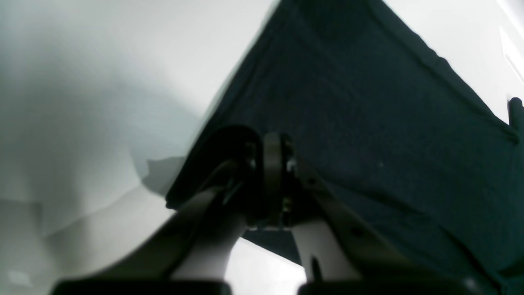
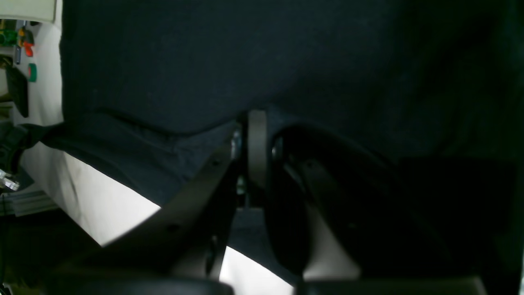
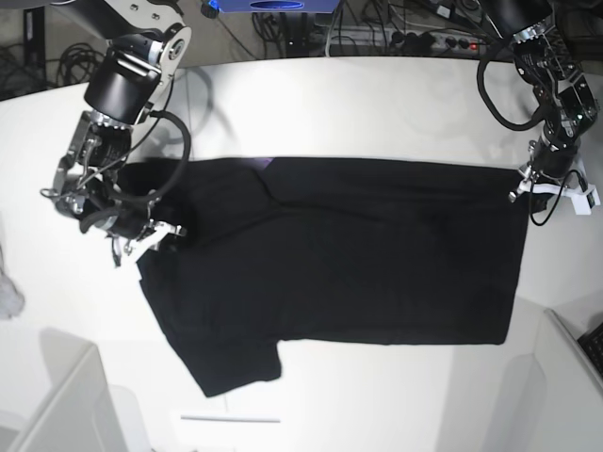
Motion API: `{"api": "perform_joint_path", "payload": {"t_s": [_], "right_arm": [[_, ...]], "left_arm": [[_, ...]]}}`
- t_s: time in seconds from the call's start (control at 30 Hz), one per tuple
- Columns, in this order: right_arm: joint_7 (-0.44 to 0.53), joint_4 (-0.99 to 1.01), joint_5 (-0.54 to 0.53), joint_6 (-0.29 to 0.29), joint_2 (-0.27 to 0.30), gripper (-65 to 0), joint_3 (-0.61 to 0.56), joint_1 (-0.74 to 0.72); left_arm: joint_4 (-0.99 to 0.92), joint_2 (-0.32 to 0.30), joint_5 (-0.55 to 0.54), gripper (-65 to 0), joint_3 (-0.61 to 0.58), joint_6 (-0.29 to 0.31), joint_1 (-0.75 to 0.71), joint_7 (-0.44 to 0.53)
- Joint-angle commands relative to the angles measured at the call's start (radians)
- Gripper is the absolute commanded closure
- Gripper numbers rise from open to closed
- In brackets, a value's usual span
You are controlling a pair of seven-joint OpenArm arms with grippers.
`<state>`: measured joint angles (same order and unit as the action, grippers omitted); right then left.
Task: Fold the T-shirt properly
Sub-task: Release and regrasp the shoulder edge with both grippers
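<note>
The black T-shirt (image 3: 358, 254) lies spread across the white table (image 3: 377, 104), with one short sleeve (image 3: 236, 367) pointing toward the front left. My left gripper (image 3: 521, 185) is at the shirt's right upper corner. In the left wrist view its fingers (image 1: 272, 159) are shut on the cloth's edge (image 1: 360, 102), lifted a little off the table. My right gripper (image 3: 151, 241) is at the shirt's left end. The right wrist view shows it (image 2: 257, 135) shut on dark fabric (image 2: 184, 61) that fills most of the view. No print shows.
A small grey-white cloth scrap (image 3: 8, 297) lies at the far left edge. White raised panels stand at the front left (image 3: 66, 405) and front right (image 3: 565, 377). Cables and a power strip (image 3: 415, 40) run behind the table's back edge.
</note>
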<state>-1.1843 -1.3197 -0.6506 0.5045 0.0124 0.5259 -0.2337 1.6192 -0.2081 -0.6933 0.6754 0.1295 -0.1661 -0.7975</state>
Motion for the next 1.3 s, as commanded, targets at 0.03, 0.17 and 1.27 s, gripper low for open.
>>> {"api": "perform_joint_path", "payload": {"t_s": [0.03,0.17,1.27], "right_arm": [[0.020,-0.014,-0.025,0.001,0.010,0.0,-0.002,-0.023],[0.011,-0.014,-0.025,0.001,0.010,0.0,0.000,-0.023],[0.369,-0.588,-0.028,-0.484,-0.078,-34.8,0.012,0.518]], "left_arm": [[0.014,-0.018,-0.012,0.0,0.007,0.002,0.009,0.023],[0.014,-0.018,-0.012,0.0,0.007,0.002,0.009,0.023],[0.034,0.111,-0.018,-58.7,0.313,0.204,-0.171,0.023]]}}
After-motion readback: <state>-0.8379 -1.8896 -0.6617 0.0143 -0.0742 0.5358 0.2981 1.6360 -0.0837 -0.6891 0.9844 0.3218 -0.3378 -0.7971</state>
